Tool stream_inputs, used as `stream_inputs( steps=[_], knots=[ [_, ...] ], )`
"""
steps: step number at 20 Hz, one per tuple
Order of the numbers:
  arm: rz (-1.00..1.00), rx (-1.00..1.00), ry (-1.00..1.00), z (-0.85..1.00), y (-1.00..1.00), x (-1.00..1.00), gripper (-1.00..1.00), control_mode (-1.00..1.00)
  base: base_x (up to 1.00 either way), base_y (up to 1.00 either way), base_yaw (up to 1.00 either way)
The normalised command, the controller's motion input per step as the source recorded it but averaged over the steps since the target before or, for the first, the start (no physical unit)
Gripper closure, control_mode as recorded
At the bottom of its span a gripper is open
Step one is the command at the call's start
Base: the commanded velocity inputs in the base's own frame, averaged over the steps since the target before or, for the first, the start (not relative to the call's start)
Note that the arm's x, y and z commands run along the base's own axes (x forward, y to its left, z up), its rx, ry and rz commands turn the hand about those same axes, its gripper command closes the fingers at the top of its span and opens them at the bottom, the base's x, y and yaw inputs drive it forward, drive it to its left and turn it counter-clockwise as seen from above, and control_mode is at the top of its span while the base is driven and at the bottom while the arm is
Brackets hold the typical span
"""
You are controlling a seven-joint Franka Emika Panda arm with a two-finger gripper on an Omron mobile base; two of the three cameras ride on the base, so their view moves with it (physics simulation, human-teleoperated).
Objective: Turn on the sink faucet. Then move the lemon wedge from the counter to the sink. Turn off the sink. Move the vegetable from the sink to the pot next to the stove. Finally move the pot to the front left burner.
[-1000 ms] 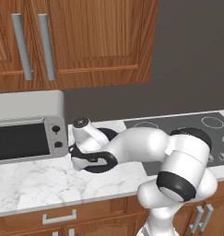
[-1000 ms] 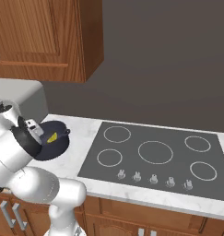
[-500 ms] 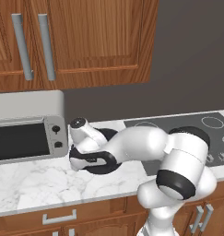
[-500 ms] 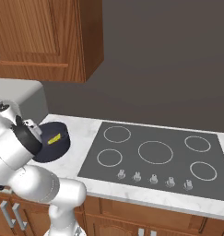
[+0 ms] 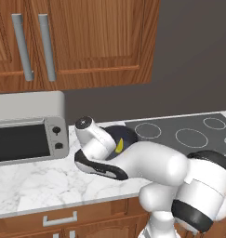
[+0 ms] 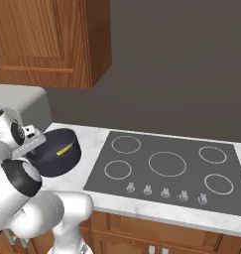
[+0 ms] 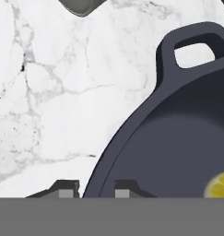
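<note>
Beside the stove (image 5: pixel 189 132), left base view: dark round pot (image 5: pixel 120 135) is held above the veined white marble counter (image 5: pixel 30 186), lemon wedge (image 5: pixel 119 146) inside.

Right base view: pot (image 6: pixel 55 151) left of the glass cooktop; front left burner (image 6: pixel 118 169) near.

Hand view: gripper (image 7: pixel 91 190) clamped on the smooth pot rim (image 7: pixel 113 147). Judged step: last one; next calls for carrying the pot to the front left burner.

Kitchen backdrop as I see it from the base cameras.
Brown wooden wall cabinets (image 5: pixel 86 42) with grey bar handles (image 5: pixel 22 46) hang against a dark grey wall (image 6: pixel 181 64); a silver toaster oven (image 5: pixel 26 128) stands below them.
</note>
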Motion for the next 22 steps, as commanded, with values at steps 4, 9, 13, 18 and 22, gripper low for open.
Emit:
stream_inputs(
  steps=[4,9,13,18,22],
  knots=[
    [-0.03,0.02,-0.11,0.39,-0.48,-0.08,1.00,-1.00,0.00,0.00,0.00],
    [0.00,0.05,-0.06,0.25,-0.61,0.00,1.00,-1.00,0.00,0.00,0.00],
    [0.00,0.08,-0.02,0.16,-0.75,0.00,1.00,-1.00,0.00,0.00,0.00],
    [0.00,0.10,0.00,0.06,-0.73,0.01,1.00,-1.00,0.00,0.00,0.00],
    [0.00,0.09,0.00,0.00,-0.59,0.07,1.00,-1.00,0.00,0.00,0.00]
  ],
)
